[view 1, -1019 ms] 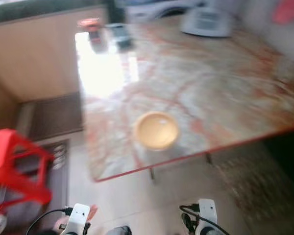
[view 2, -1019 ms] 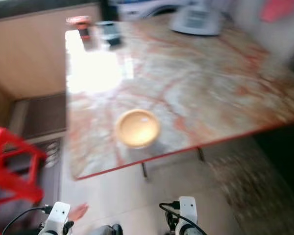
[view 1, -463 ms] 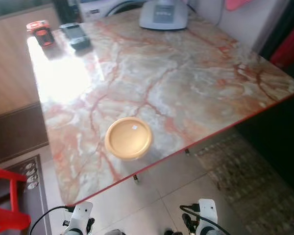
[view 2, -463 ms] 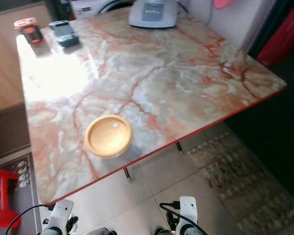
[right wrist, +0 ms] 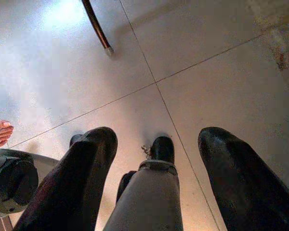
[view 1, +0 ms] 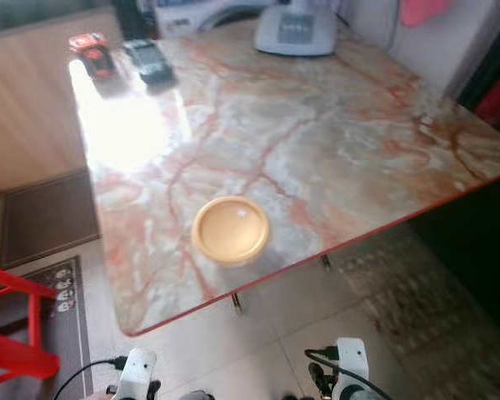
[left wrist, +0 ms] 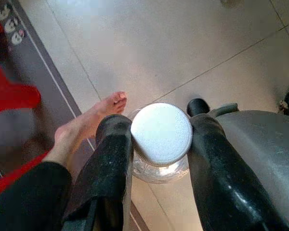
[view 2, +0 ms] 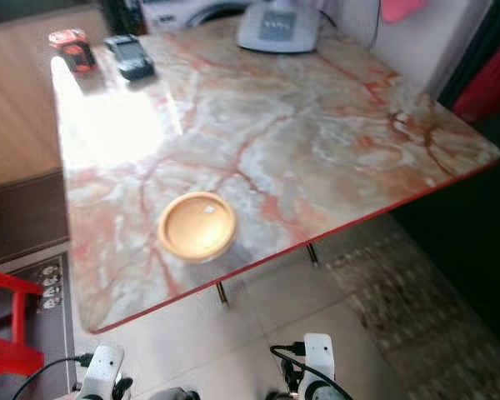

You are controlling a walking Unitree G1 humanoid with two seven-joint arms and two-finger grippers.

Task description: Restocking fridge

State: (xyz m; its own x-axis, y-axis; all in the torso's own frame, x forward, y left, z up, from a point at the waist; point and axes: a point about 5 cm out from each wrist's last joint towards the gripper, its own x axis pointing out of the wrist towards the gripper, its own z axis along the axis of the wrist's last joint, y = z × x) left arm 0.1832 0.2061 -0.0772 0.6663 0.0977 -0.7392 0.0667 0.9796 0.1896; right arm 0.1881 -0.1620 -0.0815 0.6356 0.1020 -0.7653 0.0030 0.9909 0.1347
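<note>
In the left wrist view my left gripper (left wrist: 159,122) is shut on a clear glass jar (left wrist: 159,172) with a white screw lid (left wrist: 161,134), held low above the tiled floor. My right gripper (right wrist: 159,137) hangs open over the floor with nothing between its fingers. In the eye views both arms (view 1: 137,371) (view 1: 350,371) sit at the lower edge, in front of a marble-topped table (view 1: 342,142). A round yellow dish (view 1: 230,229) rests near the table's front edge.
A red toy car (view 1: 90,46), a dark toy car (view 1: 150,60) and a grey appliance (view 1: 297,32) sit at the table's far side. A red stool (view 1: 17,333) and dark mat (view 1: 46,212) lie left. A person's bare foot (left wrist: 86,127) is beside my left gripper. A table leg (right wrist: 97,26) stands ahead.
The head camera has swung and steadied, so the table has shifted in the picture and the blur has gone. Both arms hang as before.
</note>
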